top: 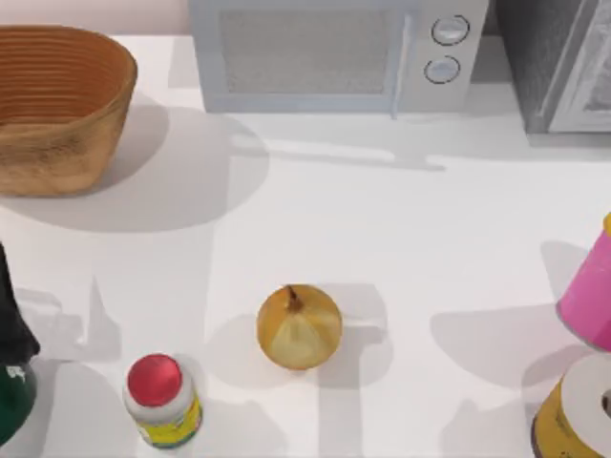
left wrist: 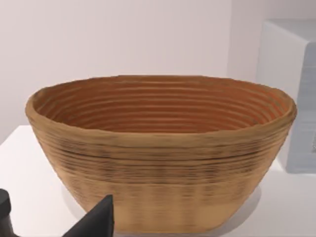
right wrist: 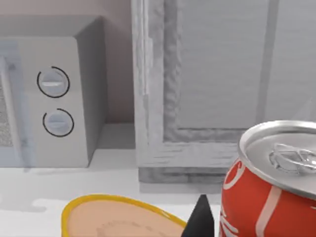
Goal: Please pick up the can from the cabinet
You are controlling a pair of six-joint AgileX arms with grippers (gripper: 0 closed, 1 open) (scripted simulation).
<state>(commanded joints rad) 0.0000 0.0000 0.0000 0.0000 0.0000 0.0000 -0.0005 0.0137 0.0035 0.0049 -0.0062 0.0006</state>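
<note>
- Close ahead of the right gripper (right wrist: 198, 220): red can (right wrist: 266, 187), silver lid and pull-tab up, seemingly upright, with a dark tip of the gripper just beside its wall.
- Not inside the cabinet (right wrist: 222, 74) but out in front of it, over the bench (top: 401, 219); door apparently shut, cabinet at the bench's back right corner beside the microwave (top: 334, 52).
- Impossible to tell how wide the right gripper stands, or whether it has hold of the can.
- Left gripper (left wrist: 52, 219) parked toward the front of the bench's left edge, facing the woven basket (left wrist: 158, 153), spread apart with nothing in it.
- Elsewhere on the bench: an onion (top: 299, 327) toward the middle of the front edge and a red-capped bottle (top: 162, 401) near the front left corner, both well apart from the work.
- Likely trouble one: a tipped can, if the gripper closes off-centre or pushes on one side of it first.
- Likely trouble two: a slip on lifting, given a smooth, round metal wall and a grasp taken too near the rim.
- Likely trouble three: a knock to the yellow-rimmed dish (right wrist: 123, 219) lying near the can, should the gripper swing wide on the way in or out.
</note>
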